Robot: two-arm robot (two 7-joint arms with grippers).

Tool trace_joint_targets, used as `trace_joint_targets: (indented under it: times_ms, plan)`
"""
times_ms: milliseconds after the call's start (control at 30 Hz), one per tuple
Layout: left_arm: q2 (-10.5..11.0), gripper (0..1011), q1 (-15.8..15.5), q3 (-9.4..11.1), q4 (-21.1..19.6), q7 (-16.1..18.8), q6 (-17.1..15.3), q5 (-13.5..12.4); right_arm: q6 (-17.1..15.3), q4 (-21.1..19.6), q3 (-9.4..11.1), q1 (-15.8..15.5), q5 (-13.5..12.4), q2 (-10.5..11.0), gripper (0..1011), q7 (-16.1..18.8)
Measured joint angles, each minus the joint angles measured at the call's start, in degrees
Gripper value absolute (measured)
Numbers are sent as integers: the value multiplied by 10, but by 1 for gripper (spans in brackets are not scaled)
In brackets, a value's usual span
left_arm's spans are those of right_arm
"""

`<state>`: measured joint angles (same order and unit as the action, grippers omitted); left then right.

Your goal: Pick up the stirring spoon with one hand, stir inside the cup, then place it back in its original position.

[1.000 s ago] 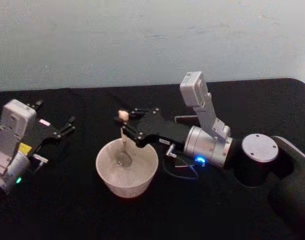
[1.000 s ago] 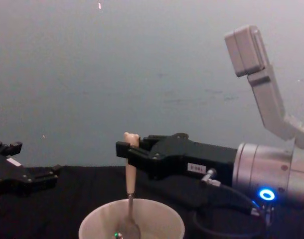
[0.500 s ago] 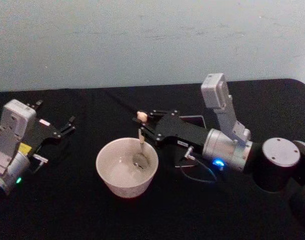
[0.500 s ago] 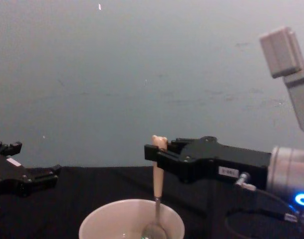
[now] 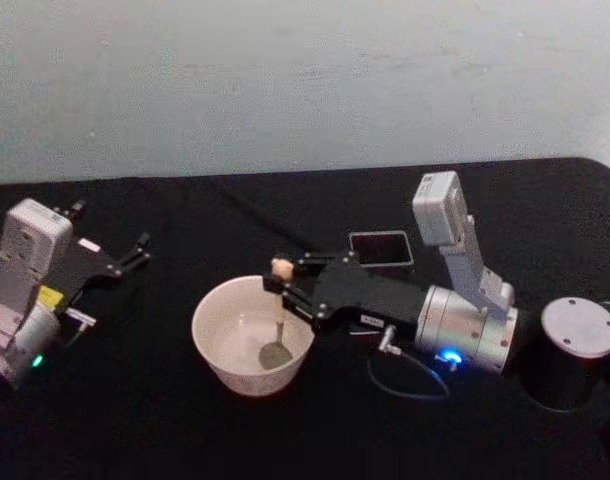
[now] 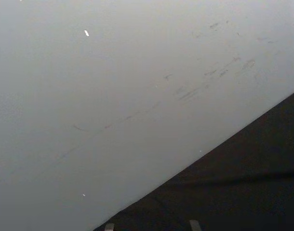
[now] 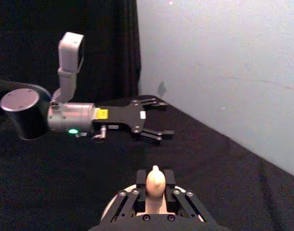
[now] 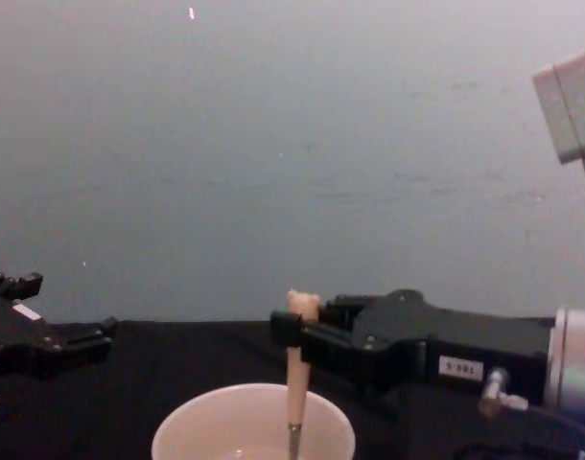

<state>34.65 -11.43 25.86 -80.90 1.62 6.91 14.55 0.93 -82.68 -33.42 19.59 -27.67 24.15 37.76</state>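
A black-draped table (image 5: pixel 185 420) carries everything. The right gripper (image 5: pixel 282 283) reaches in level from the robot's right, and its two flat fingers (image 8: pixel 307 335) are pinched narrow on the beige handle of the stirring spoon (image 5: pixel 279 318). The left gripper (image 5: pixel 109 226) is parked well apart to the left of those fingers, its own fingers spread wide and holding nothing. The cream-white cup (image 5: pixel 247 372) stands directly below the right fingertips. The dark square holder (image 5: pixel 381 248) sits behind them, just beside the gripper's body on the wall side. The spoon's bear head (image 7: pixel 154 182) pokes out just above the fingers, while the handle drops below them into the cup, with the metal bowl low inside. A white label (image 8: pixel 460 367) on the right gripper's flank carries dark characters too small to read; a yellow label (image 7: pixel 101 113) on the left gripper is equally illegible. The spoon stands nearly upright, its long axis vertical, with the bear head up and the bowl down.
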Motion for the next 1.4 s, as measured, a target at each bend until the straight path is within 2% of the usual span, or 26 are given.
trace_joint_targets:
  times_ms: [333, 533, 767, 1067, 1267, 1400]
  plan:
    - [0, 1001, 0, 0, 0, 0, 0, 0, -2, -2, -19, 1, 1, -9, 215, 1]
    - [0, 1001, 0, 0, 0, 0, 0, 0, 5, 21, -26, 18, 11, -31, 215, -11]
    - [0, 1001, 0, 0, 0, 0, 0, 0, 7, 67, -29, 46, 26, -62, 215, -29]
    - [0, 1001, 0, 0, 0, 0, 0, 0, 20, 109, -13, 70, 40, -81, 215, -44]
    - [0, 1001, 0, 0, 0, 0, 0, 0, 26, 117, -3, 74, 47, -80, 215, -46]
    - [0, 1001, 0, 0, 0, 0, 0, 0, 29, 109, 4, 68, 50, -70, 215, -44]
